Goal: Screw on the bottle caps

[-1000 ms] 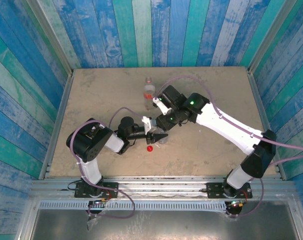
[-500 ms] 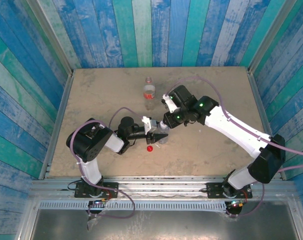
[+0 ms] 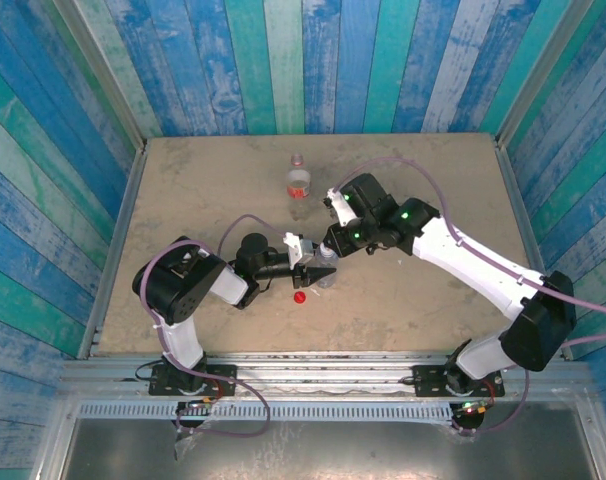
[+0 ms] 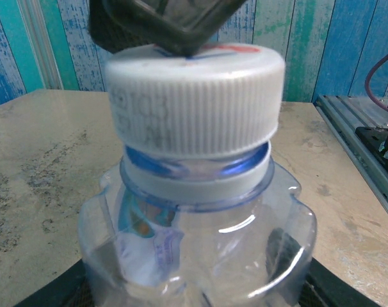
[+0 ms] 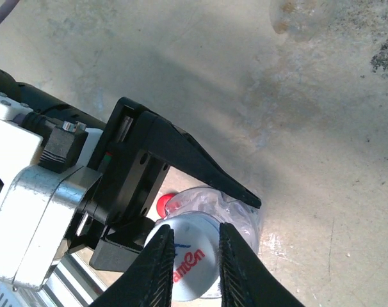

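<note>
The plain bluish bottle (image 4: 200,236) stands upright near the table's middle, and my left gripper (image 3: 316,271) is shut on its body, with its dark fingers (image 4: 63,291) at the bottle's sides. The white cap (image 4: 194,96) sits on the bottle's neck. From above, my right gripper (image 5: 194,228) is nearly shut just over that white cap (image 5: 194,265). The red cap (image 3: 300,297) lies on the table just in front of the bottle, and also appears beside it as the red cap (image 5: 162,203). The labelled bottle (image 3: 297,180) stands uncapped farther back.
The sandy table (image 3: 183,200) is ringed by blue-green plank walls (image 3: 73,180). A metal rail (image 4: 357,137) runs along the table's right edge. Both arms meet over the middle, with cables looping above them.
My right gripper has turned a little above the held bottle and has nearly closed just over the white cap. The left arm and the bottle have stayed put.
</note>
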`<state>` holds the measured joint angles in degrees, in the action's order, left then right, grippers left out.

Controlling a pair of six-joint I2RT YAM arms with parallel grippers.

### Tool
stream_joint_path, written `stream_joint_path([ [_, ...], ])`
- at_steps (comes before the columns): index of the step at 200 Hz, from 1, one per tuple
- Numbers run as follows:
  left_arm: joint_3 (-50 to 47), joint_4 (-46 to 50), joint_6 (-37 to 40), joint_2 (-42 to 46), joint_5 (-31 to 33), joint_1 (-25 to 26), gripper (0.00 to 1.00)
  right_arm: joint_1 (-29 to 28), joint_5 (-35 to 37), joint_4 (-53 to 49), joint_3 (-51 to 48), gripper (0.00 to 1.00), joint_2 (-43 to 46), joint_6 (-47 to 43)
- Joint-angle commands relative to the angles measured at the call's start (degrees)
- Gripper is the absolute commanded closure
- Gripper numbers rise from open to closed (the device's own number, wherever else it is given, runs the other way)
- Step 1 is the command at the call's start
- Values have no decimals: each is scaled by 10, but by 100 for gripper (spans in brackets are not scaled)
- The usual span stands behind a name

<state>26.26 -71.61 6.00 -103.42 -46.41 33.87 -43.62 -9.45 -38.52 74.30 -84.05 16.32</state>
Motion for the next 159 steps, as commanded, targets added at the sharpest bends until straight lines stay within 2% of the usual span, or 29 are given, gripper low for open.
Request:
stream_joint_path([
  [1, -6, 70, 2, -5, 1, 4, 45, 3, -5, -28, -32, 81, 15, 14],
  [58, 2, 81, 4, -9, 4, 4, 45, -15, -86, 1, -99, 83, 76, 58],
  [78, 4, 88, 9, -8, 1, 4, 45, -16, -67, 7, -98, 82, 96, 63],
  [93, 4, 92, 13, -5, -1, 4, 45, -14, -36, 10, -88, 74, 105, 62],
  [109, 5, 100, 18, -1, -3, 4, 45, -2, -32, 17, -79, 70, 104, 58],
  [159, 2, 110, 22, 6, -6, 4, 45, 35, -61, 27, -37, 70, 48, 34],
])
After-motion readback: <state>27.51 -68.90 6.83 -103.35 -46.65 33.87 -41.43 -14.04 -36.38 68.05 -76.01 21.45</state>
